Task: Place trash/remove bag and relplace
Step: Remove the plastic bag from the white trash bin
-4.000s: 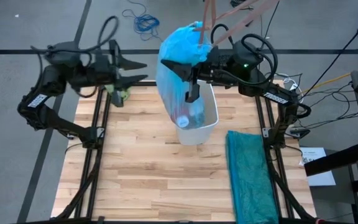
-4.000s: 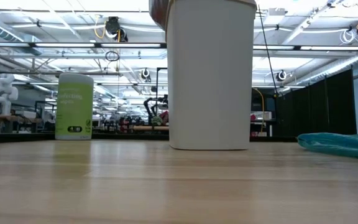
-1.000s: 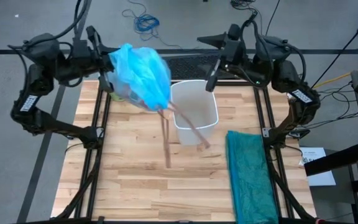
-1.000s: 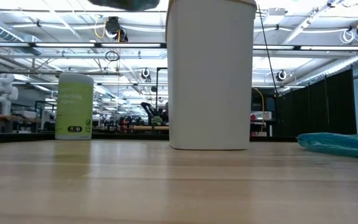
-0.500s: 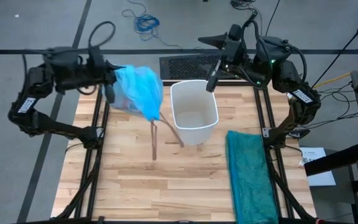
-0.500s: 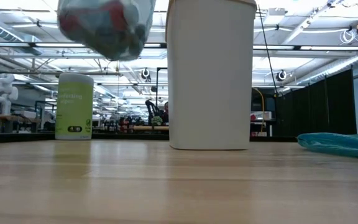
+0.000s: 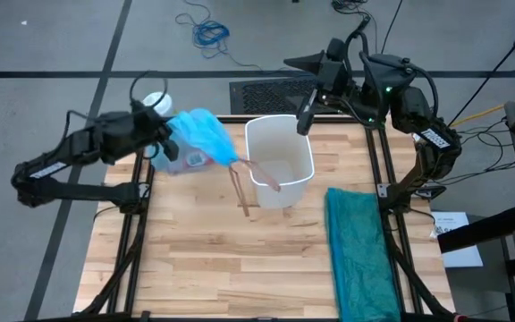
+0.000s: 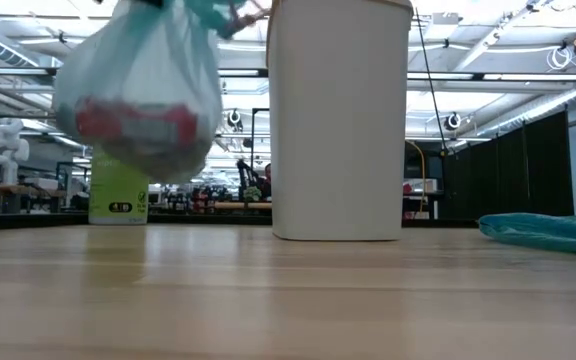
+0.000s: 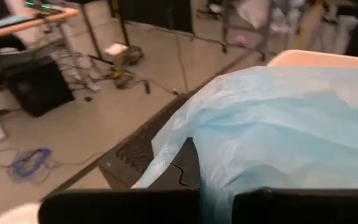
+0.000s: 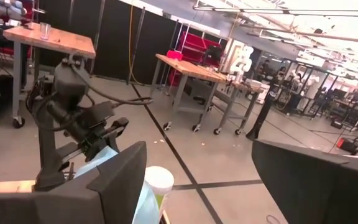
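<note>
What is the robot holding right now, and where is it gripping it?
The left gripper holds the light-blue bag of trash by its gathered top, so it hangs above the table beside the white bin. The right gripper is open and holds nothing.

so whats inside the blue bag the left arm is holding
Through the thin blue bag, held off the table by the left tool, a red and white lump shows low down. The rest of the contents blur behind the plastic.

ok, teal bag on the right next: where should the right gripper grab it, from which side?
Probably from above, at the near-bin end of the teal bag. It lies flat in a long strip, so pinch a raised fold. The right gripper, open, is closest to that end.
</note>
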Tool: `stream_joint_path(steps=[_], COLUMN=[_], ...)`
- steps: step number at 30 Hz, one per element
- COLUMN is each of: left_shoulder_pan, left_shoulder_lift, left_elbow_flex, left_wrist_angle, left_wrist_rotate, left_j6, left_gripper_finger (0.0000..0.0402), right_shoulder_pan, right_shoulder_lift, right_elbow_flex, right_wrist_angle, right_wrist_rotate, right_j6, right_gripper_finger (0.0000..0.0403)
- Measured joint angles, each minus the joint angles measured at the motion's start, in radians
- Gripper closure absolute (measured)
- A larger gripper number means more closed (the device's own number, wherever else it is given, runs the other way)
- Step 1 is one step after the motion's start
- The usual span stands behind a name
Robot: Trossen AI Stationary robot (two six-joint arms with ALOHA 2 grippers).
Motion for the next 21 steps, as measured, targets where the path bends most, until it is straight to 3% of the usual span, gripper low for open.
stream_joint_path(steps=[8, 21], left_shoulder_pan=[0.000, 0.000], left_shoulder_lift=[-0.128, -0.129], left_elbow_flex=[-0.300, -0.754], left_wrist_angle=[0.172, 0.743], left_wrist_rotate=[-0.143, -0.340], left_j6=[-0.105, -0.191], left_gripper_finger=[0.0402, 0.0402], right_shoulder_pan=[0.000, -0.062], right_shoulder_lift=[0.000, 0.003], right_elbow_flex=[0.000, 0.000], right_wrist_angle=[0.000, -0.162], right_wrist_rotate=[0.000, -0.002], right_j6=[0.000, 0.035], right_gripper_finger=[0.0117, 0.0117])
